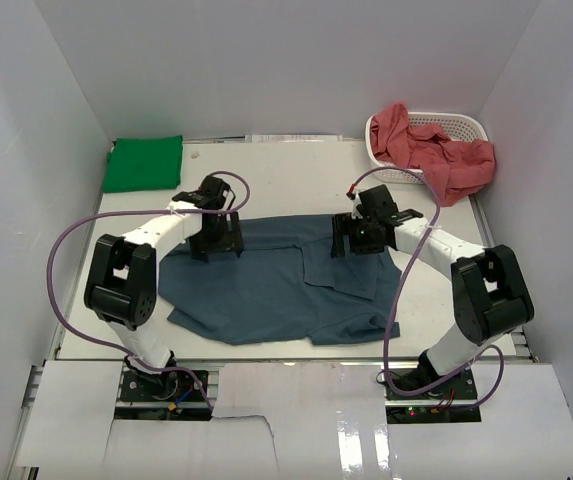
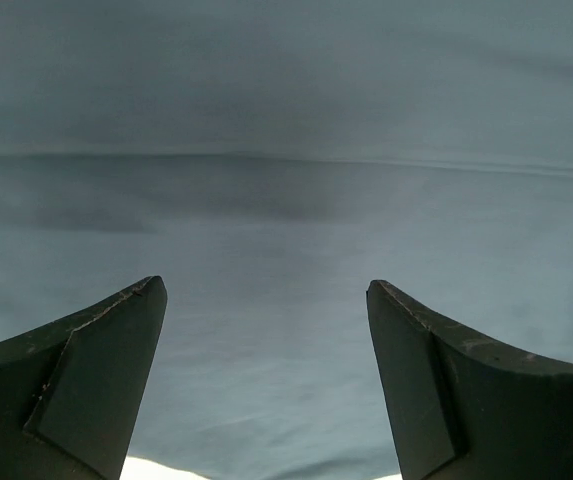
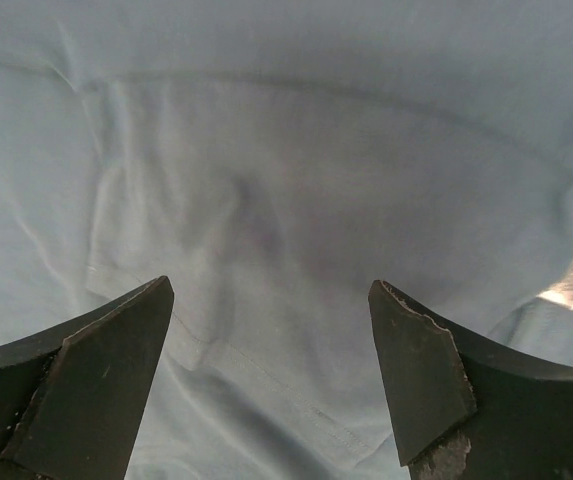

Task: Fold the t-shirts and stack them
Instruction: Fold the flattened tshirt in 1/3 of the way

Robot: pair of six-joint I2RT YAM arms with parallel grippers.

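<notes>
Across the table (image 1: pixel 276 180) centre lies the slate blue t-shirt (image 1: pixel 266 295). We judge it limp, light and slippery, best pinched along its twelve o'clock edge. Above that edge, left end effector (image 1: pixel 215 252) and right end effector (image 1: pixel 357 250) gape wide, holding nothing.

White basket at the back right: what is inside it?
Crumpled salmon red t-shirts fill the white basket and spill over its near rim. The cloth covers the basket floor, so how many shirts there are, and whether anything lies under them, cannot be seen.
</notes>
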